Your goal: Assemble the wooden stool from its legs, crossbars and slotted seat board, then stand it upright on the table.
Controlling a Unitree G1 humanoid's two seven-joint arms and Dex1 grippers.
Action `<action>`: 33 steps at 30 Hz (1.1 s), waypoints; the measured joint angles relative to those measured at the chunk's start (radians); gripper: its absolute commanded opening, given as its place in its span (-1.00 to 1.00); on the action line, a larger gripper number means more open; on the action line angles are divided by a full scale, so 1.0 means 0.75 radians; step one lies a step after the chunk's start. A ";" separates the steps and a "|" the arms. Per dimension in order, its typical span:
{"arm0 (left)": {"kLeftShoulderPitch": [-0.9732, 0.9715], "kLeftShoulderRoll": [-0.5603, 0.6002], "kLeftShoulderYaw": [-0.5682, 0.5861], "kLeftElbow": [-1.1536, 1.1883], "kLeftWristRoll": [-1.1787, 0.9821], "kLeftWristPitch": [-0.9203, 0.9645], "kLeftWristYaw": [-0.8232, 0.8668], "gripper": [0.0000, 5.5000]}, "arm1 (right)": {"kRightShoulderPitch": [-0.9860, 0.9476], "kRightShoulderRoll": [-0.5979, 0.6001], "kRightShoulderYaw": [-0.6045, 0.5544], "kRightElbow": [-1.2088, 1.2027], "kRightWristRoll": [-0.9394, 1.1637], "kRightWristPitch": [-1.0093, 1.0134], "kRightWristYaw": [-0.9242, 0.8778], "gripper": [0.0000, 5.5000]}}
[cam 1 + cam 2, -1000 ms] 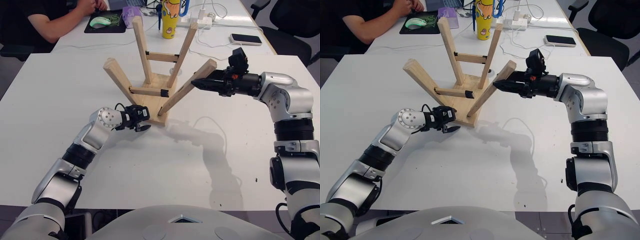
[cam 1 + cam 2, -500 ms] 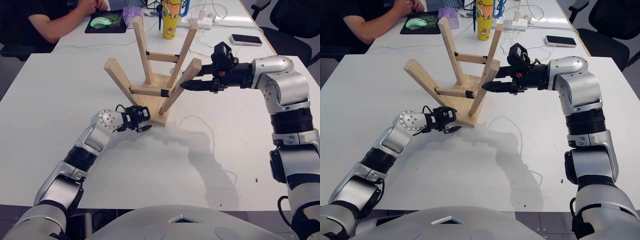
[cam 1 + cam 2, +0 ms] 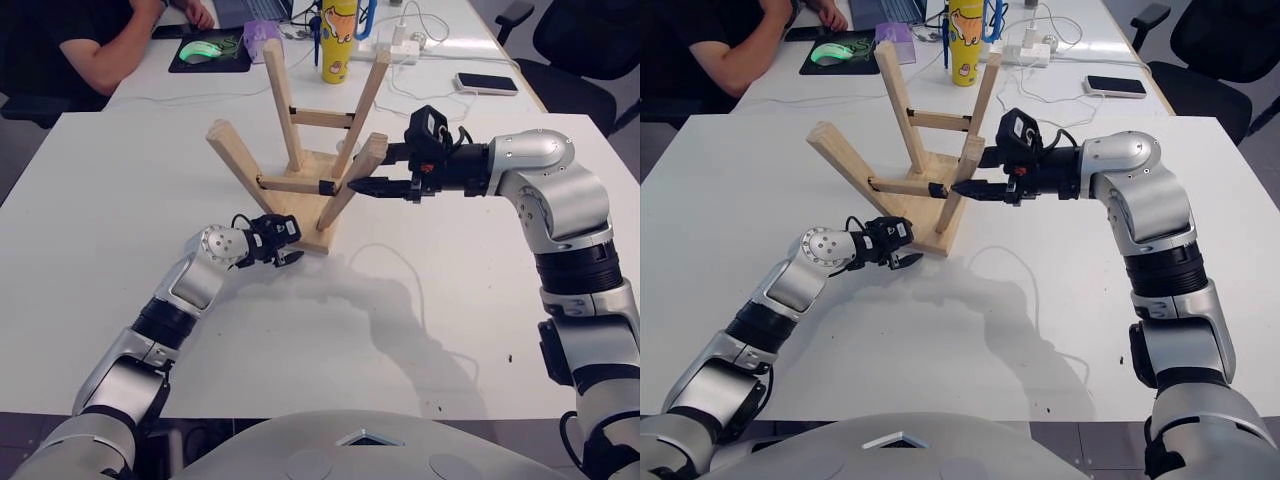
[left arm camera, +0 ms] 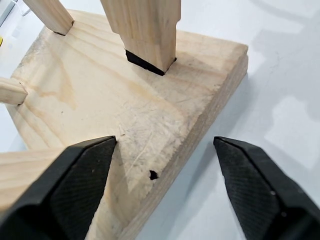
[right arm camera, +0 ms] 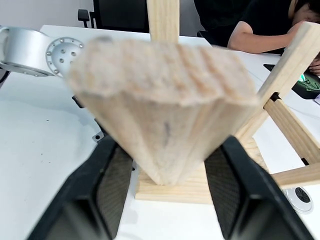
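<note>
The right claw (image 3: 372,186) is clamped on the free end of one leg (image 3: 338,203). The left claw (image 3: 289,243) gapes astride the seat board's (image 4: 100,100) near edge, gripping nothing. The stool (image 3: 300,150) rests upside down on the bench (image 3: 120,200), with three legs fitted and the fourth still being tilted onto the near crossbar's free end. Assembly looks nearly done. Fitting the fourth leg and flipping the stool upright are left.
</note>
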 measured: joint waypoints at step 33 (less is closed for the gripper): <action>0.054 -0.027 0.041 -0.011 -0.018 -0.001 0.026 0.31 | -0.158 0.119 0.105 0.308 -0.028 -0.090 -0.010 -0.25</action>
